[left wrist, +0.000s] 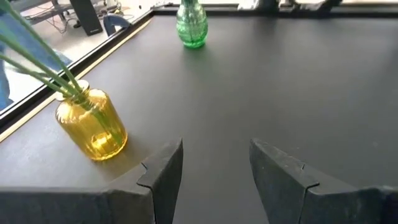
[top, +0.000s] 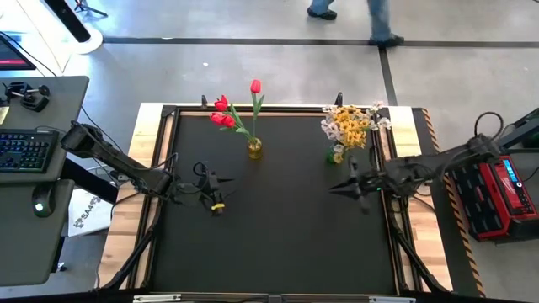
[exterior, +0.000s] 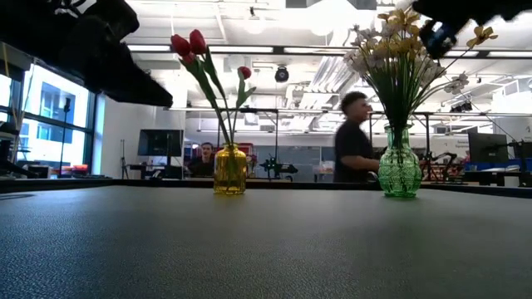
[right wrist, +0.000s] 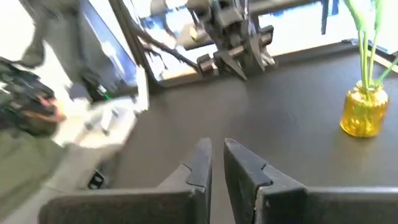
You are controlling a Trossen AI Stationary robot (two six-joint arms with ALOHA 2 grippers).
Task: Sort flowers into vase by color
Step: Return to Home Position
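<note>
Three red tulips [top: 224, 115] stand with their stems in a yellow glass vase [top: 254, 149] toward the table's far side, also seen in the low view [exterior: 230, 169]. Yellow and white blossom sprays [top: 354, 124] stand together in a green glass vase [exterior: 400, 169] to its right. My left gripper [left wrist: 216, 163] is open, hovering over the mat near-left of the yellow vase [left wrist: 93, 124]. My right gripper [right wrist: 215, 158] is shut, hovering just on the near side of the green vase, pointing toward the left arm. Neither gripper holds anything.
The black mat [top: 278, 236] has a wooden border [top: 126, 227]. A desk with a keyboard [top: 21, 151] stands to the left of the table and a red case [top: 497, 189] to the right. A person [exterior: 353, 141] walks behind the far edge.
</note>
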